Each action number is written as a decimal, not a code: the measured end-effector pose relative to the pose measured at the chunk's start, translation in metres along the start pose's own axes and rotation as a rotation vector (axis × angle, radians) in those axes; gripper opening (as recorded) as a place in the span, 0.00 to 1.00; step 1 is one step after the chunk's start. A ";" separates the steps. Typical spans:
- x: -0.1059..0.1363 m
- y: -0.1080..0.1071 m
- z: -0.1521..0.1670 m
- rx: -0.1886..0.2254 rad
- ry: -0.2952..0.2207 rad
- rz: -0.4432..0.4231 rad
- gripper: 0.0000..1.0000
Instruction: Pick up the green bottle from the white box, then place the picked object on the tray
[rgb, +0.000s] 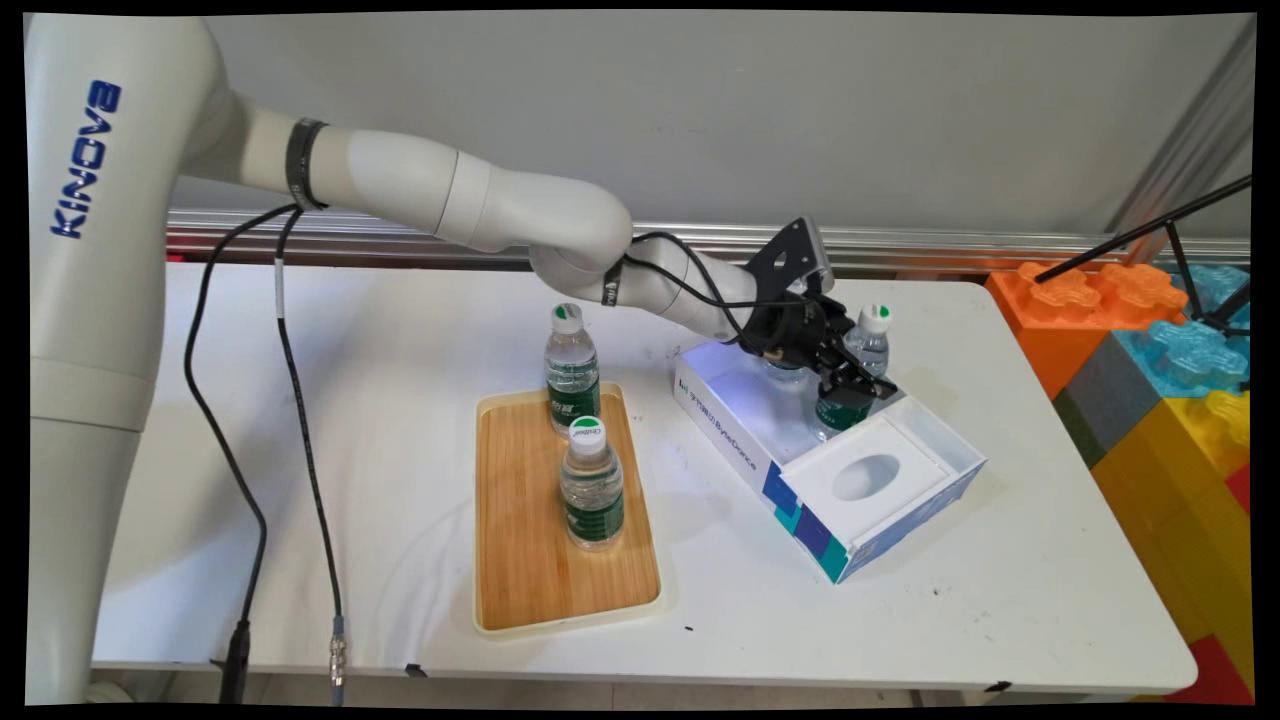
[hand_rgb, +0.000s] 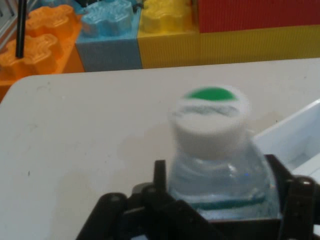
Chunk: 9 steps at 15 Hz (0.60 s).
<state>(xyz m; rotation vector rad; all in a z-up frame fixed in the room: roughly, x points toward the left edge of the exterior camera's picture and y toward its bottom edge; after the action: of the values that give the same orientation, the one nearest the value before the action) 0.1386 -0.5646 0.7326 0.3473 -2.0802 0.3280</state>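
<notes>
My black gripper (rgb: 848, 383) is shut on a small clear water bottle (rgb: 866, 345) with a white and green cap and a green label. The bottle stands slightly tilted in the open far compartment of a white and blue cardboard box (rgb: 800, 495) at the table's right middle. In the hand view the bottle (hand_rgb: 215, 150) fills the space between the two fingers (hand_rgb: 160, 177), and the gripper (hand_rgb: 220, 205) clasps its body below the shoulder. Two more bottles of the same kind, one near (rgb: 592, 485) and one far (rgb: 571, 368), stand upright on a wooden tray (rgb: 520, 560) left of the box.
The box's near half has a white insert with an oval hollow (rgb: 866, 477). Big orange, blue, yellow and red toy blocks (rgb: 1150, 350) are stacked past the table's right edge, with a black tripod (rgb: 1180, 240) above them. Black cables (rgb: 300, 420) hang at the left.
</notes>
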 end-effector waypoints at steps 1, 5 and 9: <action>-0.001 0.000 0.001 -0.005 0.001 -0.003 0.00; -0.005 0.001 0.005 -0.012 0.002 -0.017 0.00; -0.007 0.002 0.004 -0.011 0.003 -0.034 0.00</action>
<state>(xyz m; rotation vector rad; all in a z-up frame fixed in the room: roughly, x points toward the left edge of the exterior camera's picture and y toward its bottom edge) 0.1385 -0.5634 0.7247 0.3748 -2.0697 0.2968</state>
